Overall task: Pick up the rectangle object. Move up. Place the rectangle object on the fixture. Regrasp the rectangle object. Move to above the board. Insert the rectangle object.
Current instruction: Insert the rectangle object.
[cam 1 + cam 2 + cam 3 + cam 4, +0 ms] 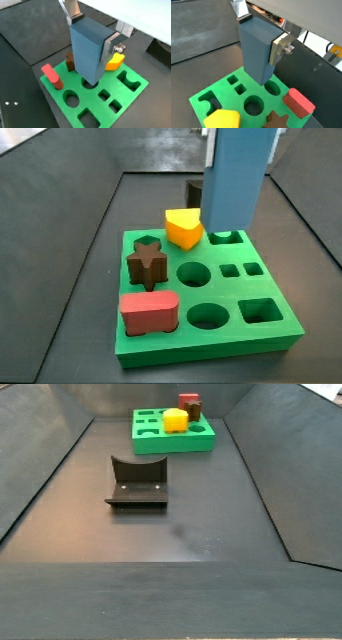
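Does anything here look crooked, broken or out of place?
Nothing stands out. The gripper holds the rectangle object upright above the board; the red, brown and yellow blocks sit in it.

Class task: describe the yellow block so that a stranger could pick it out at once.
Find the green board below the gripper, which holds the blue-grey rectangle object. The yellow block stands in the board; its neighbours are red and brown.
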You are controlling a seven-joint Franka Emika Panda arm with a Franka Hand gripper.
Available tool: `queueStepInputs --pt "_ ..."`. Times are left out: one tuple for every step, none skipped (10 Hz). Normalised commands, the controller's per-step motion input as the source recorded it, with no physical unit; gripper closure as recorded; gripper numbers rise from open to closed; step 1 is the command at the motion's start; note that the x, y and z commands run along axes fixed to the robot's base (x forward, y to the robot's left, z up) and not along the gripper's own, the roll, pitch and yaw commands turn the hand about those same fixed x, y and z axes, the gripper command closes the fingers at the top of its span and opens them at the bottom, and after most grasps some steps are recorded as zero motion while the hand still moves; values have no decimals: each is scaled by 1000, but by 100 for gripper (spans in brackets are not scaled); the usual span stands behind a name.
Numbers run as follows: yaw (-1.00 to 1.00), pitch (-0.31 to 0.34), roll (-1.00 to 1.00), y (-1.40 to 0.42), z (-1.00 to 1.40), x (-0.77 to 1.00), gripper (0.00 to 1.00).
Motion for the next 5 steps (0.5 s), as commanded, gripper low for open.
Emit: queueStepInputs --pt "103 -141 124 -520 -406 300 100" --pt "100 -106 104 -526 -363 480 100" --pt "120 -109 107 -494 -420 457 100" --pt "106 -94 119 -494 -451 494 100" --pt "114 -100 147 -503 -506 477 100"
